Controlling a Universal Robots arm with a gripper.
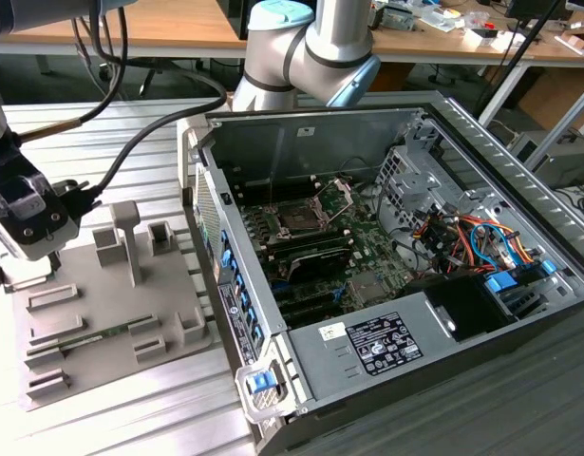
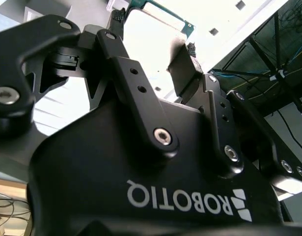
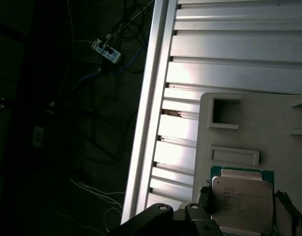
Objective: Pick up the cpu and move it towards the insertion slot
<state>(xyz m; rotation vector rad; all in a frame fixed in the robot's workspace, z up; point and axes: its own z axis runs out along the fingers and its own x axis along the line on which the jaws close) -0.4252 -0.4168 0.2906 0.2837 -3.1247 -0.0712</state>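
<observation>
Evidently pinched edge to edge rather than by the faces: the cpu [image 3: 241,196], silvery lid up on its green carrier, between the narrowed fingers [image 3: 204,195] of the gripper [image 3: 245,209], as in the first wrist view. Held so, probably, to spare lid and underside and to keep the chip level. Over the grey tray [image 1: 111,313] at the exterior view's left, on the ribbed table [image 1: 140,423]; lifted clear. Well apart from the insertion slot [image 1: 296,220], inside the open computer case [image 1: 273,142] on the green motherboard [image 1: 367,255]. With the retention bracket [image 1: 337,193] tipped up off the slot, baring the dark centre, likely to admit the chip. Faint print across the chip's lid; white lettering along the gripper body in the second wrist view; a white label [image 1: 382,344] on a panel in the case's near corner. None of it read off here.
</observation>
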